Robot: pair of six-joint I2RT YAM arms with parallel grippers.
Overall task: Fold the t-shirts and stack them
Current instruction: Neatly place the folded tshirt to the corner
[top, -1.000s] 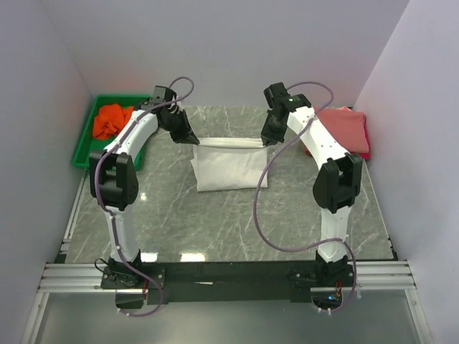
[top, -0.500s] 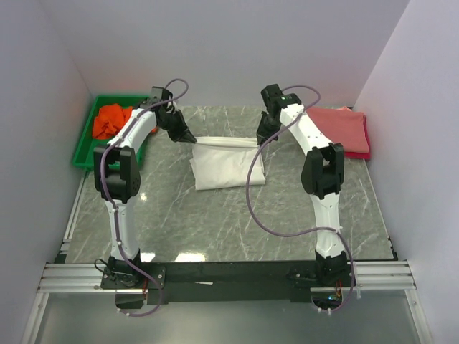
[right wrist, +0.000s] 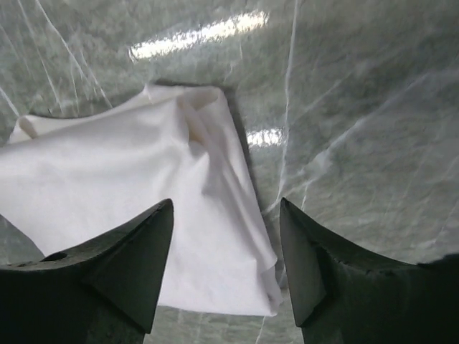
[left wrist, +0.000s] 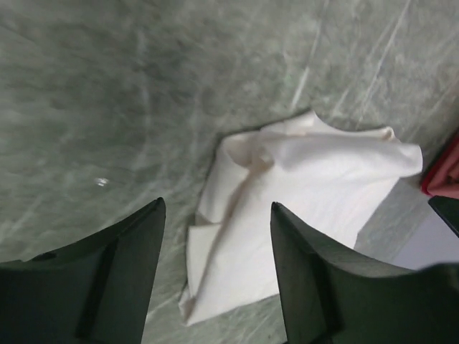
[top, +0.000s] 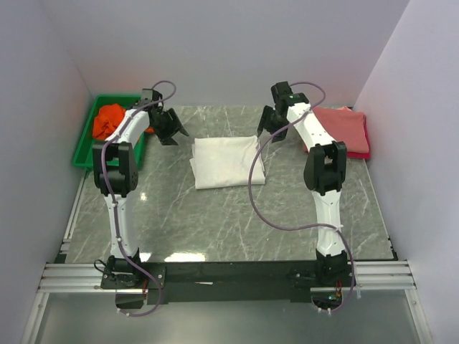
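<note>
1. Top view: both arms are stretched toward the far part of the table (top: 215, 222), elbows raised. The left gripper (top: 172, 130) is held just left of the white shirt (top: 226, 163) and the right gripper (top: 272, 129) just beyond its far right corner. Both sets of jaws are spread apart and nothing is held.
2. The white shirt is laid as a soft, roughly rectangular fold mid-table, its edges slightly uneven. A pink shirt (top: 343, 127) is folded flat at the far right on a red shirt (top: 366, 143), of which only a rim is seen. An orange shirt (top: 111, 120) is crumpled in the green plastic tray (top: 84, 154) and partly hidden by the left arm.
3. Left wrist view: the left gripper (left wrist: 215, 208) is seen with dark fingers parted over the grey marbled table (left wrist: 107, 93). The white shirt (left wrist: 308, 186) is framed between them, with layered folds at its near corner. A red cloth (left wrist: 445, 168) is cut off at the right border.
4. Right wrist view: the right gripper (right wrist: 226, 204) is likewise parted above the white shirt (right wrist: 107, 186), whose corner is creased and rumpled. The lower part of the shirt is hidden behind the fingers.
</note>
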